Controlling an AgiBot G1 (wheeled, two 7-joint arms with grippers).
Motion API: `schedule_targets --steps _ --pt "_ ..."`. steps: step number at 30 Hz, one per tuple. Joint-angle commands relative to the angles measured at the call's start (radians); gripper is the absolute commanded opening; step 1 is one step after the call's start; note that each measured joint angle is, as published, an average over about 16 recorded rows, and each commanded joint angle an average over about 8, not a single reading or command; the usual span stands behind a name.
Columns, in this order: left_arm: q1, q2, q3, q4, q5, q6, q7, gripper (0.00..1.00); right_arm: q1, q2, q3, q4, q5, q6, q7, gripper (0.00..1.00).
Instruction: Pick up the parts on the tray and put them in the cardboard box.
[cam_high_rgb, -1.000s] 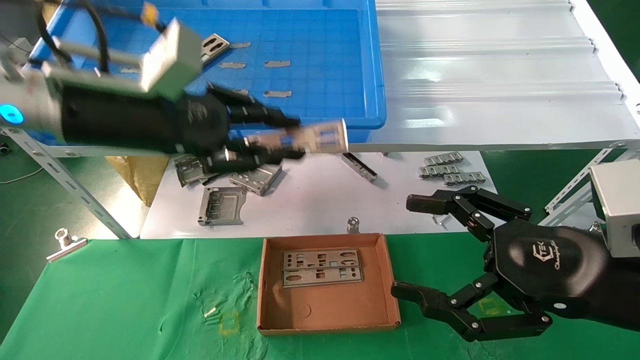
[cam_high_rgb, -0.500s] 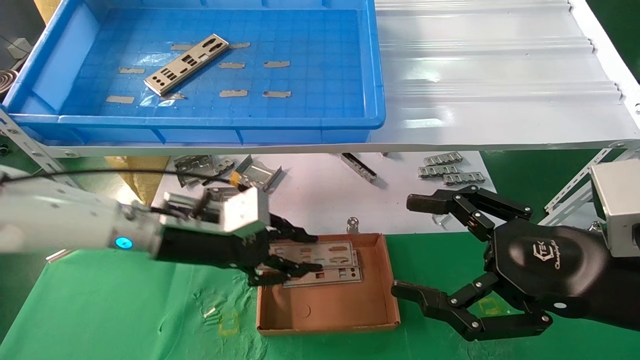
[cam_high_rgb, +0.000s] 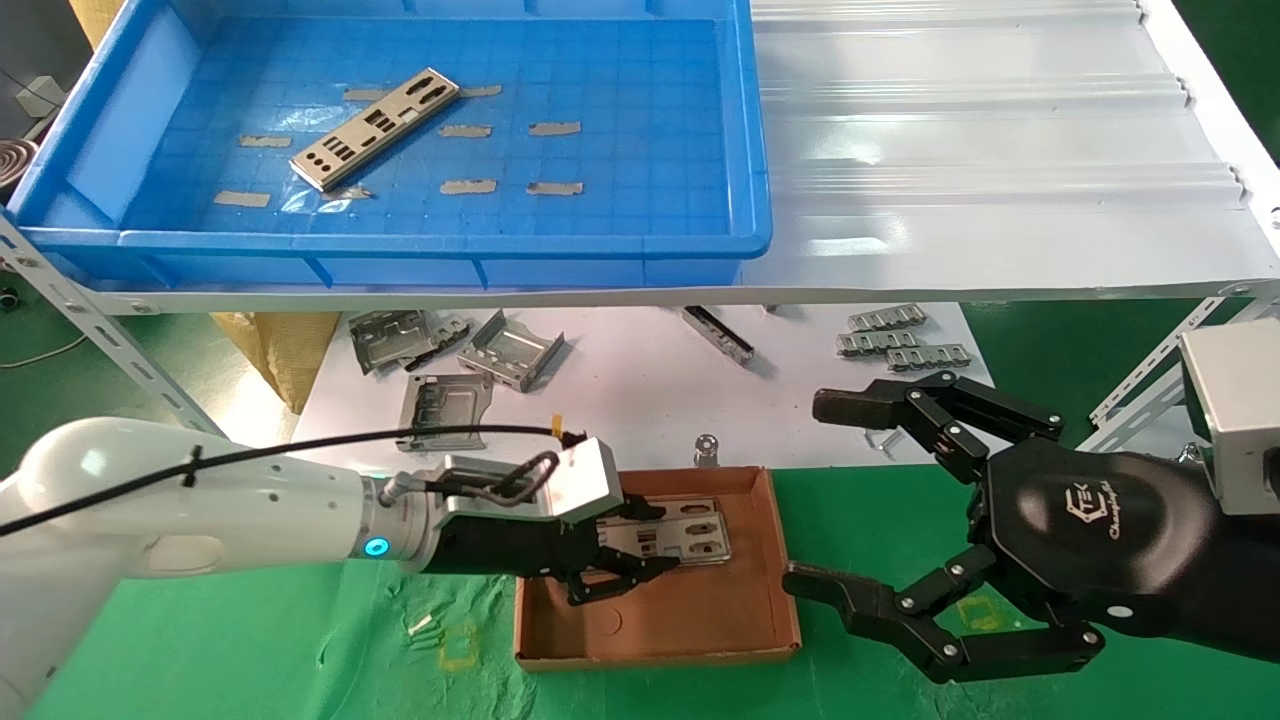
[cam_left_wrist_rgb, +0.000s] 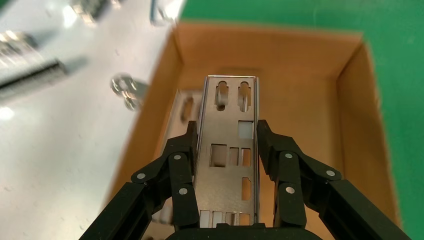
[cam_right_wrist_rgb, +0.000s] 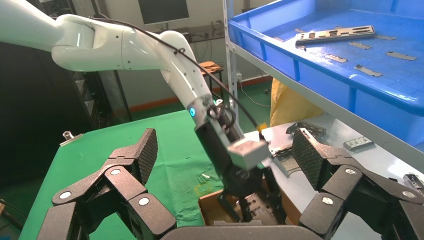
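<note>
My left gripper (cam_high_rgb: 622, 562) is inside the cardboard box (cam_high_rgb: 660, 610) and is shut on a silver plate (cam_high_rgb: 685, 528), gripped by its long edges. In the left wrist view the plate (cam_left_wrist_rgb: 231, 97) sits between the black fingers (cam_left_wrist_rgb: 181, 160) over the box floor (cam_left_wrist_rgb: 295, 95). Another plate (cam_left_wrist_rgb: 184, 107) lies in the box beneath it. One more plate (cam_high_rgb: 375, 128) lies at a slant in the blue tray (cam_high_rgb: 600, 245) on the upper shelf. My right gripper (cam_high_rgb: 815, 492) is open and empty, parked to the right of the box.
Bent grey brackets (cam_high_rgb: 440, 410) and ridged link strips (cam_high_rgb: 905, 345) lie on the white sheet behind the box. A binder clip (cam_high_rgb: 707, 450) stands at the box's far edge. Green cloth (cam_high_rgb: 250, 610) covers the table. The tray (cam_right_wrist_rgb: 320, 65) also shows in the right wrist view.
My left gripper brought the plate from in front of the tray down to the box, then settled lower inside it. The right arm has not moved.
</note>
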Motion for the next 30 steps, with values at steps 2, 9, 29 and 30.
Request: schedule_targets --steps 2,9,29,30 --pt "0.003 0.016 0.012 0.003 0.020 -0.022 -0.021 1.00 0.000 0.000 0.000 0.000 0.000 0.000 0.000 1.00" --pt "0.014 0.016 0.004 -0.009 0.018 -0.050 -0.014 1.00 0.000 0.000 0.000 0.000 0.000 0.000 0.000 1.00" --pt "0.056 -0.120 -0.130 -0.056 -0.309 0.257 -0.066 1.00 0.000 0.000 0.000 0.000 0.000 0.000 0.000 1.00" --pt "0.057 -0.123 -0.132 -0.055 -0.316 0.264 -0.068 1.00 0.000 0.000 0.000 0.000 0.000 0.000 0.000 1.00"
